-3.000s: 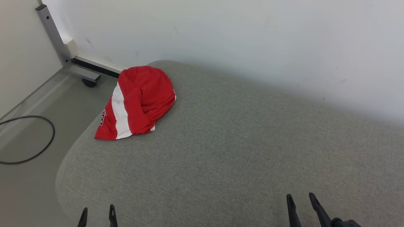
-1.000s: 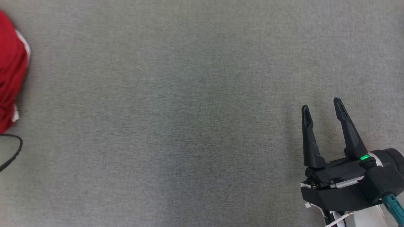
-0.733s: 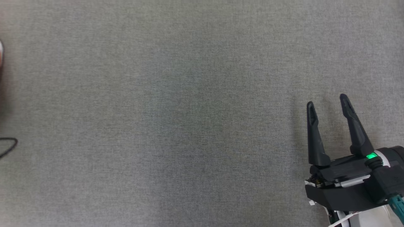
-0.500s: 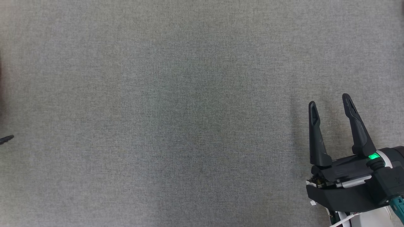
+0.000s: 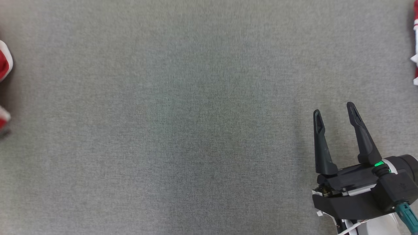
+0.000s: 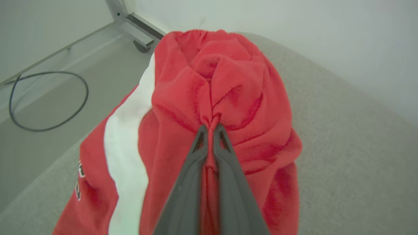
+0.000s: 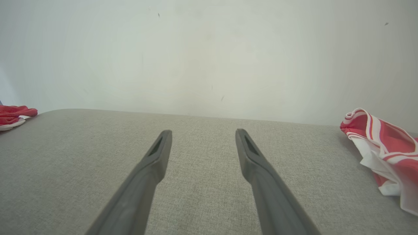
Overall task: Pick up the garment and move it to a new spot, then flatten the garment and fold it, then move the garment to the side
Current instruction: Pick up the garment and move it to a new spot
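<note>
The garment [image 6: 225, 85] is a crumpled red piece with a broad white stripe, lying near the left end of the grey padded surface [image 6: 352, 137]. My left gripper [image 6: 210, 126] is shut on a pinched fold at the garment's middle, with red cloth squeezed between the fingertips. In the head view just a sliver of the garment [image 5: 4, 65] peeks in at the left edge. My right gripper [image 5: 333, 108] hovers open over bare grey fabric at the lower right, nothing between its fingers [image 7: 156, 156]. From the right wrist view, the garment [image 7: 13, 112] is far off to the left.
A second red-and-white striped cloth [image 7: 385, 143] lies at the surface's right end, also at the head view's right edge [image 5: 415, 49]. A pale wall [image 7: 209, 49] runs behind. Left of the surface, a black cable [image 6: 49, 98] and a metal frame foot [image 6: 130, 19] sit on the floor.
My left gripper has gone from open to shut, pinching the garment. The head camera has shifted, bringing cloth back in at both side edges. The right gripper stays open but has moved.
</note>
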